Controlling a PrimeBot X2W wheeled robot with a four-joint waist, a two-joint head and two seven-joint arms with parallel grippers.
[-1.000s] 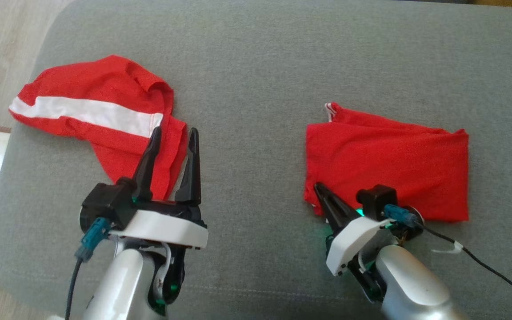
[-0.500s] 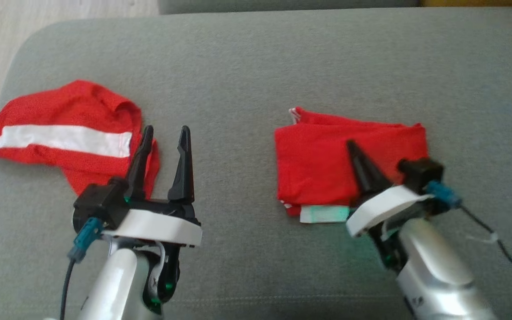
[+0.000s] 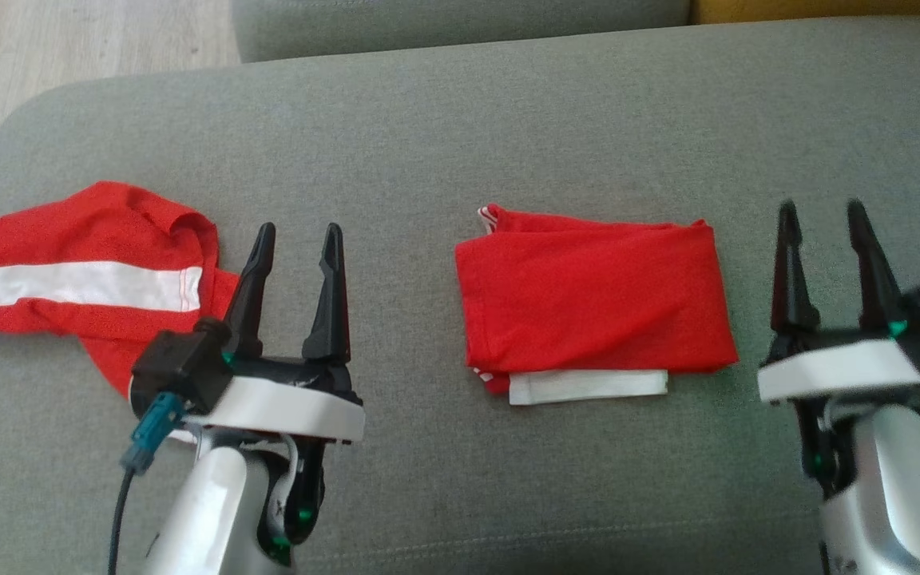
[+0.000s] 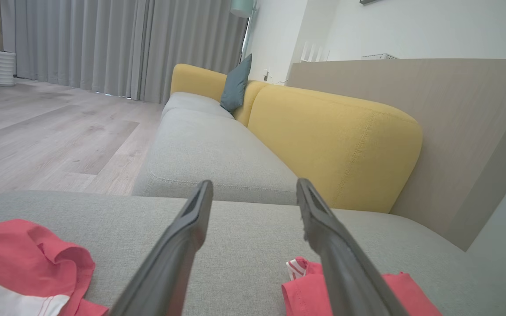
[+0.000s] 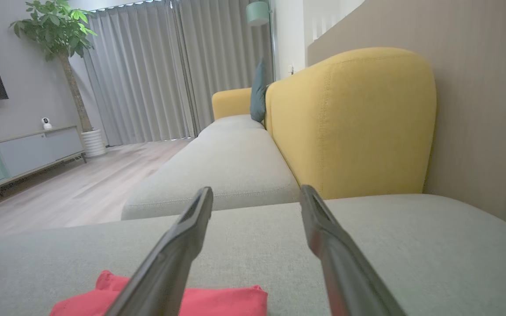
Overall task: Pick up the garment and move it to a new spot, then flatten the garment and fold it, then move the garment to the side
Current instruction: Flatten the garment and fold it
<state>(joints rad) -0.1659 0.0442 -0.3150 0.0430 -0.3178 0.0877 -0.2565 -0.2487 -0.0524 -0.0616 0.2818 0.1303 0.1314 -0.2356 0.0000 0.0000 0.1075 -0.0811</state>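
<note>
- Two hands and two red garments on one grey sofa seat [image 3: 460, 128]; places are given from the folded garment.
- Folded garment [image 3: 596, 307]: red, a flat and roughly rectangular stack, lying on the seat near its middle. A white strip [image 3: 588, 386] shows from under its near edge, and a small red-and-white striped trim shows at its far left corner.
- Right hand [image 3: 821, 208]: to the right of the folded garment and clear of it, over bare seat. Fingers are spread wide with nothing between them. It is slightly blurred in the head view.
- Left hand [image 3: 300, 231]: to the left of the folded garment, with a gap of bare seat between. Fingers are spread wide and empty.
- Crumpled garment [image 3: 85, 255]: red with a broad white band, further left of the folded garment, beyond the left hand, rumpled and unfolded. Its right edge lies behind the left hand's fingers; they do not touch it.
- Yellow backrest [image 4: 336, 140]: beyond the folded garment, past the seat's far edge, with a blue-grey cushion [image 4: 235, 85] leaning against it.
- Wooden floor [image 4: 51, 131] and grey curtains [image 5: 147, 74]: well beyond the folded garment, on its far left.
</note>
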